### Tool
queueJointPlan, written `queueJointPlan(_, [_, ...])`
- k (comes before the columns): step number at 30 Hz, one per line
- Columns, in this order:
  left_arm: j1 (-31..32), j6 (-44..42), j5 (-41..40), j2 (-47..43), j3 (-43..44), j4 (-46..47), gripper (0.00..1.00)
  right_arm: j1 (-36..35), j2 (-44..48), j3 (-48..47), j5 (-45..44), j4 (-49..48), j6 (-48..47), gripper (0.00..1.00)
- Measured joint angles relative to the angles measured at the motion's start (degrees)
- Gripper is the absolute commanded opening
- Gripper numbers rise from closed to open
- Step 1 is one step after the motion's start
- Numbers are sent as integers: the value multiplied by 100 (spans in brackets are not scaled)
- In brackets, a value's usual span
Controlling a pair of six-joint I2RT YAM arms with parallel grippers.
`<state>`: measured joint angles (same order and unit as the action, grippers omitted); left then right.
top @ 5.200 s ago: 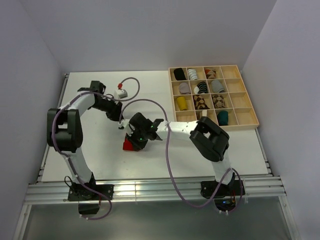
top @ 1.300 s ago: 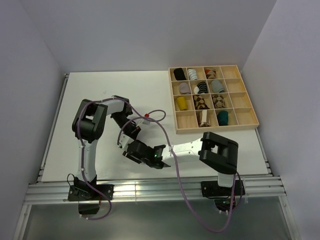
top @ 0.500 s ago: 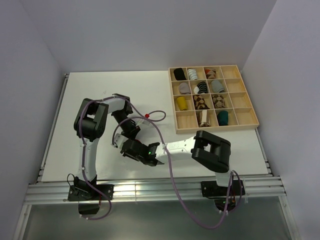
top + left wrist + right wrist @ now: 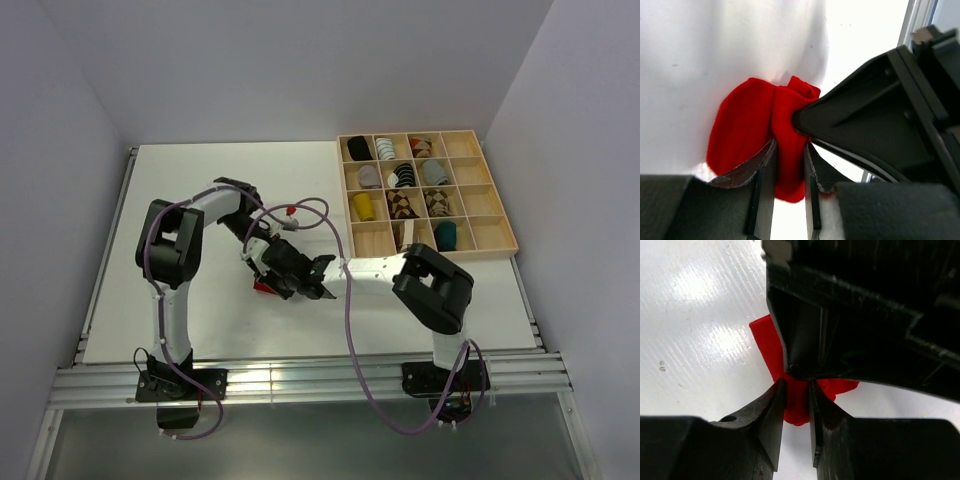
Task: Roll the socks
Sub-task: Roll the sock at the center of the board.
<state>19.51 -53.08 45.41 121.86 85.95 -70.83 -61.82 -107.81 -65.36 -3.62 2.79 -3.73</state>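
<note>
White-and-black left arm (image 4: 165, 250) rises from its base, folds sharply at the elbow and angles down to mid-table. The left gripper (image 4: 789, 150) pinches a fold of the red sock (image 4: 742, 130), which lies soft and bunched on the glossy white table (image 4: 180, 190). From above, both grippers hide most of it. The right gripper (image 4: 797, 390) nips the opposite edge, and the right arm (image 4: 435, 290) stretches low leftward. A wooden tray (image 4: 500, 245) sits far right.

Red sock (image 4: 742, 130): plain, soft fabric, lay bunched in creased lump on white counter (image 4: 715, 45); one fold was pinched by left hand (image 4: 789, 150), another by right hand (image 4: 797, 386).
</note>
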Motion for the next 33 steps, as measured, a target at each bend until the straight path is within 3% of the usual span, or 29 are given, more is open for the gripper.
queueJointPlan(13, [-844, 466, 118, -848, -483, 1113, 29, 643, -140, -387, 1589, 592, 195, 0])
queueJointPlan(20, [-1427, 1574, 85, -2114, -1589, 2695, 30, 1008, -535, -1012, 2658, 1246, 201, 0])
queueJointPlan(26, [-1978, 2496, 164, -3021, -1759, 3856, 32, 1443, -861, -1412, 3460, 1714, 365, 0])
queueJointPlan(33, [-2050, 2227, 0, -4251, -3021, 4767, 43, 1652, -1158, -1832, 3893, 2256, 393, 0])
